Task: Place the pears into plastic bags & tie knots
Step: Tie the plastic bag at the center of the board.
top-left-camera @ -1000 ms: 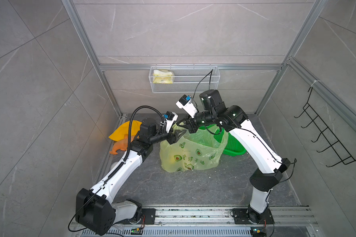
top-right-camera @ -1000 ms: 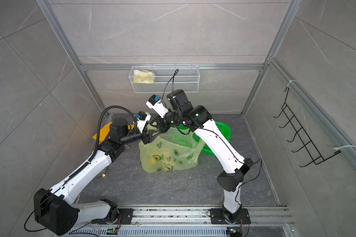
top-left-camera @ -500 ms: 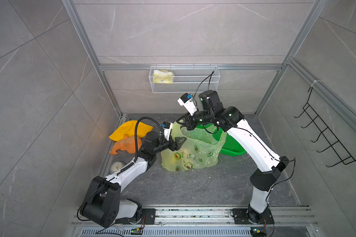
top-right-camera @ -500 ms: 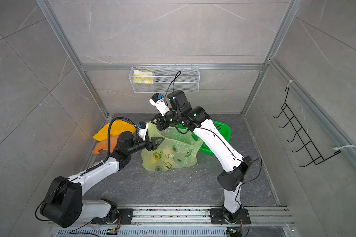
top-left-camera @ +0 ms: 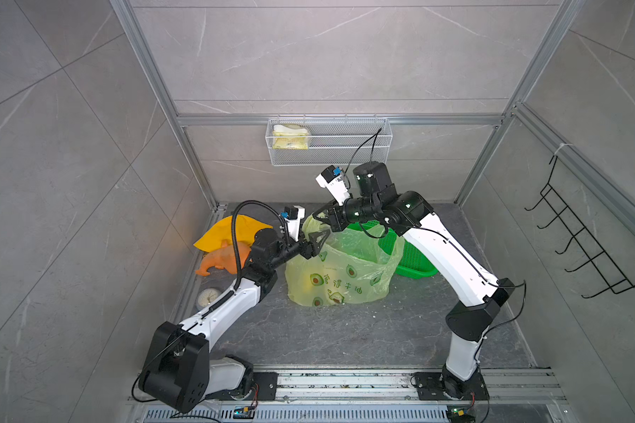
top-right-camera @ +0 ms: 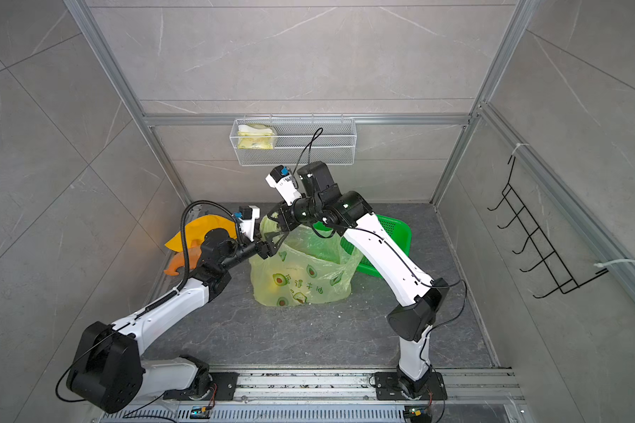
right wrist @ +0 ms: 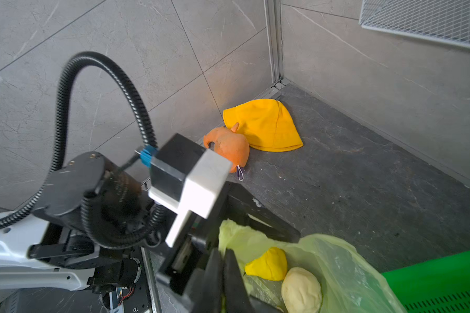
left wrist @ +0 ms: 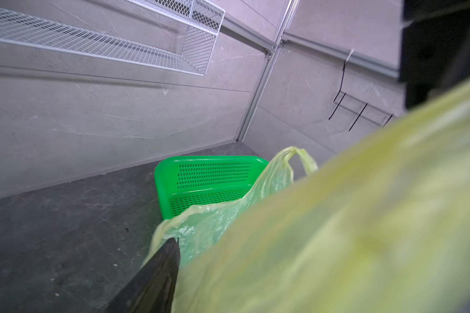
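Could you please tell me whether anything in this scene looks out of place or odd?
Yes: a pale round thing, possibly a pear, lies at the edge of the floor near the orange toy, outside the plastic bag, which already holds a yellow pear and a cream pear.

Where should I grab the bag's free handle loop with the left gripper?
Pinch the free handle loop just below its arch, where the strap bunches narrow. It stands upright at the bag rim beside the green basket, so probably come from above, across the open mouth; the right gripper pins the opposite rim.
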Available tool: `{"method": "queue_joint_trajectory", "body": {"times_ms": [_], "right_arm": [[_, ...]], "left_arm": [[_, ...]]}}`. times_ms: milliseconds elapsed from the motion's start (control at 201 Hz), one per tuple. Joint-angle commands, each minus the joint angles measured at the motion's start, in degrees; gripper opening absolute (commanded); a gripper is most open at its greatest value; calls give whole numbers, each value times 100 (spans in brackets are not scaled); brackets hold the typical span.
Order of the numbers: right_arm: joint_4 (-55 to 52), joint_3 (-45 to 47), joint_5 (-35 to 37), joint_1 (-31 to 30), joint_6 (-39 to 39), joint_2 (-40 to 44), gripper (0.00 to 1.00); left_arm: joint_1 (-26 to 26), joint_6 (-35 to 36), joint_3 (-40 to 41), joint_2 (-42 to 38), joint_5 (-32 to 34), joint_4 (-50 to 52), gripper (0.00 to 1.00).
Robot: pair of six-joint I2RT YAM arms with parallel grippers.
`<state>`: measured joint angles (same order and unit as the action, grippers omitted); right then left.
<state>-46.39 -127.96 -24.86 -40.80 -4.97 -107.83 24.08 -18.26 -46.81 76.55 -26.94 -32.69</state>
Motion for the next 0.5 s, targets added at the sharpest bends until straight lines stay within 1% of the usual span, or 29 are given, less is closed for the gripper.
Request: {"method": "queue_joint_trajectory", "body": {"times_ms": [0,129,159,219,239,264,279,338,373,398,478,498], "right_arm": [[169,-16,5,-12,-76,168,0],[144,-70,57,-6,-68,142,0],[149,-80,68,-7,-75,140,0],[166,-98,105,-4,-87,123,0],[170,-110,137,-7,-91,127,0],[158,-123,242,-7,-124,127,1],[130,-131,331,0,-141,138,7],[-77,-24,890,93,-234,315,49],[-82,234,1292,221,-425,532,65],[-92,468,1607,336,-591,720,72],[-202,1442,2437,721,-1069,1446,84],[-224,1731,2581,787,-1140,1641,86]], "left_arm": [[-26,-155,-69,263,-136,-539,39],[-26,-339,60,417,-188,-805,8],[-26,-385,78,430,-192,-833,6],[-26,-447,112,448,-192,-847,5],[-26,-473,132,456,-197,-851,0],[-26,-485,145,457,-195,-860,0],[-26,-503,157,450,-181,-854,0],[-26,-541,200,380,-95,-813,0],[-27,-528,213,308,-35,-727,0],[-26,-509,220,242,1,-667,0],[-26,-413,249,57,67,-479,0],[-27,-387,251,21,73,-432,0]]}}
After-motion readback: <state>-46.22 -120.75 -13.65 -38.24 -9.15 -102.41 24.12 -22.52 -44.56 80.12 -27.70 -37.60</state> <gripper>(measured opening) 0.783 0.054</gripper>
